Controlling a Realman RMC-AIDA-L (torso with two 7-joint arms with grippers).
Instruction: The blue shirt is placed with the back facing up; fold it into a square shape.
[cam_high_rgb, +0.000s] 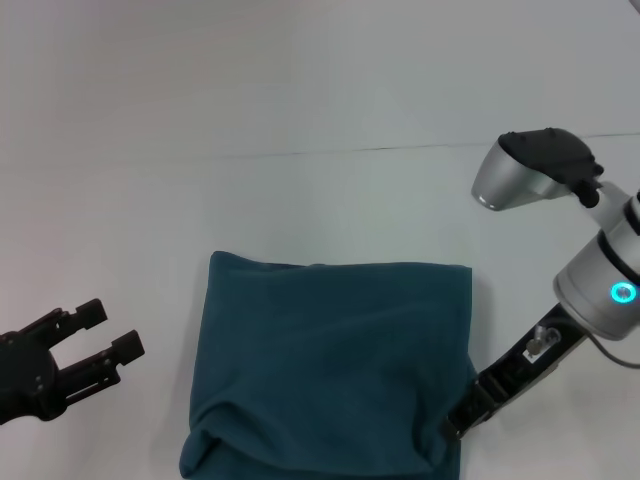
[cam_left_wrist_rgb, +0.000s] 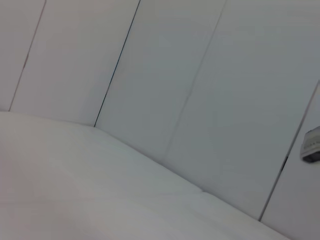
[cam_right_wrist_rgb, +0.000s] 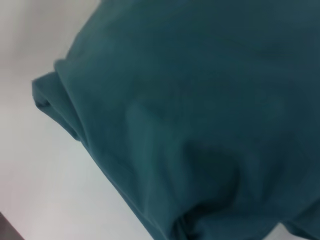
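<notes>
White table (cam_high_rgb: 320, 120): folded blue shirt (cam_high_rgb: 335, 365) lies centre-front; left gripper (cam_high_rgb: 112, 335) hovers spread apart beside it, right gripper (cam_high_rgb: 462, 415) at its near-right corner, closure undeterminable; only the right wrist view shows stacked edge layers.

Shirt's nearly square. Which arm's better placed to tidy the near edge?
Probably right: the right gripper is already at the blue shirt's near right corner, where the cloth bunches. The left gripper hangs open off to the shirt's left.
</notes>
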